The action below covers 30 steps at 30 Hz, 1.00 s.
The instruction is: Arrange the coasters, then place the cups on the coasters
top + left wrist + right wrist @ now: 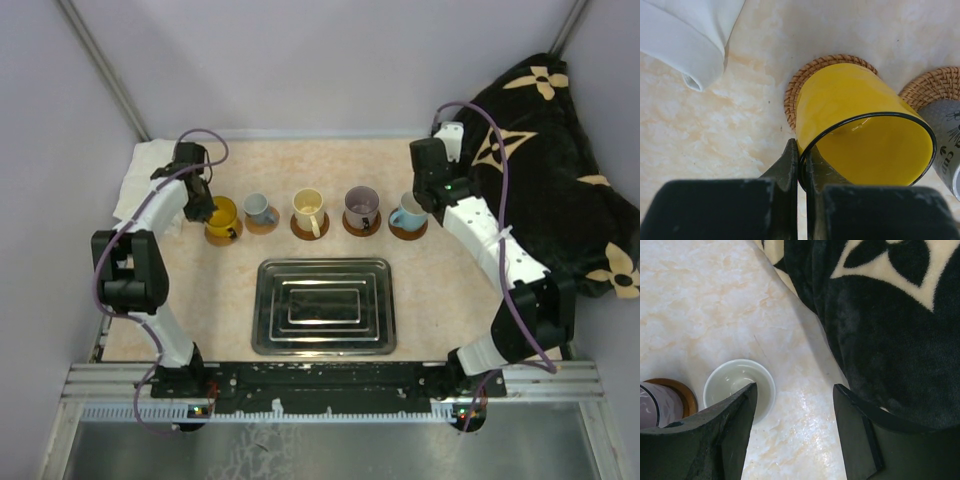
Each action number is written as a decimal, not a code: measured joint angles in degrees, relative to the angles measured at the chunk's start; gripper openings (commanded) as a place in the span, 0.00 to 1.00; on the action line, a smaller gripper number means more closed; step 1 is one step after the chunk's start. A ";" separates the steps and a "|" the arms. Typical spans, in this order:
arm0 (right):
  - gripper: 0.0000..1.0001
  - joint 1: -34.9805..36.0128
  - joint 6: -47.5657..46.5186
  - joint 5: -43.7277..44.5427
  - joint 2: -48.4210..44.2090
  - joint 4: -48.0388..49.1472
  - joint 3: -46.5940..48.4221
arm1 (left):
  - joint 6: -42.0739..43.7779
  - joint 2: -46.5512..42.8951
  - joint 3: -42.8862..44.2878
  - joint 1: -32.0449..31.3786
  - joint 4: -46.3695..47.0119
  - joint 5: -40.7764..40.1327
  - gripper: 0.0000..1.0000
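Two arms reach opposite ends of the cup row behind the steel tray.
Left gripper pinches the yellow cup by its rim, on its woven coaster; right gripper hangs spread just beside the light blue cup.

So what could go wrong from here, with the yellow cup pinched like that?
The left fingers grip only the yellow cup's thin rim; pulling away before letting go could tip it or drag it off its woven coaster. The grey cup stands close beside it and could get knocked. The right fingers hang open over the light blue cup, one finger above its rim; coming straight down might strike it.
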 measured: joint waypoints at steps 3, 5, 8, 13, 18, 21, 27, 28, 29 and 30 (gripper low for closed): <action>0.63 0.00 0.20 -0.02 0.46 -0.33 0.00 | 1.36 0.68 0.90 0.79 0.39 1.36 0.00; 0.63 0.00 0.33 -0.07 0.59 -0.79 0.00 | 2.14 1.40 1.75 1.22 0.39 1.81 0.00; 0.63 0.00 0.42 -0.02 0.66 -0.92 0.00 | 3.26 2.23 2.80 1.68 0.13 2.47 0.00; 0.63 0.00 0.50 0.00 1.01 -1.07 0.00 | 4.04 2.27 2.82 2.01 -1.18 3.87 0.00; 0.63 0.00 0.87 -0.13 1.44 -1.14 0.00 | 4.17 2.27 2.80 2.08 -2.47 5.22 0.00; 0.63 0.00 0.90 -0.28 1.81 -1.27 0.00 | 4.13 2.27 2.80 2.10 -3.23 5.14 0.00; 0.63 0.00 0.90 -0.37 2.19 -1.68 0.00 | 3.37 2.27 2.78 2.29 -4.15 4.02 0.28; 0.63 0.00 0.90 -0.37 2.16 -1.70 0.00 | 3.32 2.25 2.78 2.32 -4.22 3.89 0.42; 0.63 0.00 0.87 -0.37 2.19 -1.73 0.00 | 3.21 2.25 2.78 2.38 -4.44 3.61 0.49; 0.63 0.00 0.90 -0.39 2.16 -1.73 0.00 | 3.32 2.27 2.78 2.49 -4.70 3.48 0.52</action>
